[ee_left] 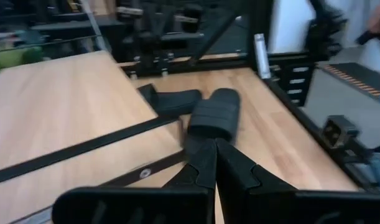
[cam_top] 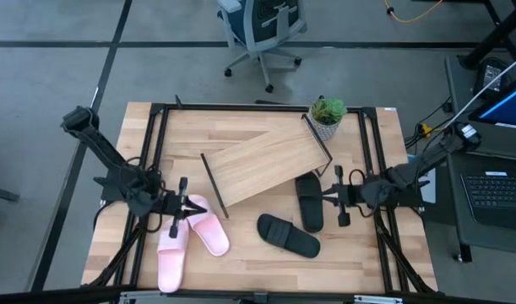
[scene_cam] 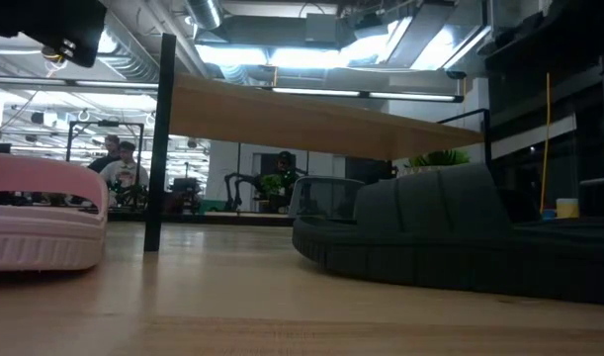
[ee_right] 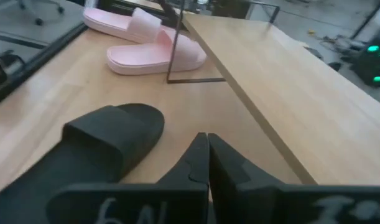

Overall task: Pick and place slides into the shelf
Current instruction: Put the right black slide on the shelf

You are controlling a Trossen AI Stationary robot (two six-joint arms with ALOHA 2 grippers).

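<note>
Left gripper (cam_top: 192, 205): closed, empty, over the pink slides (cam_top: 209, 232).
Right gripper (cam_top: 328, 196): closed, empty.
Shelf (cam_top: 270, 160): bare.
Advice: I'd open wide, grasp one strap squarely.

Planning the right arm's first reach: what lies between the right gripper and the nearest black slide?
Only bare tabletop; in the high view the right gripper sits just beside that black slide.

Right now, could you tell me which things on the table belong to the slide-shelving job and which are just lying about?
Job:
- pink slides
- black slides
- shelf, bare
- left pincer, shut
- right pincer, shut

Lying about:
- potted plant
</note>
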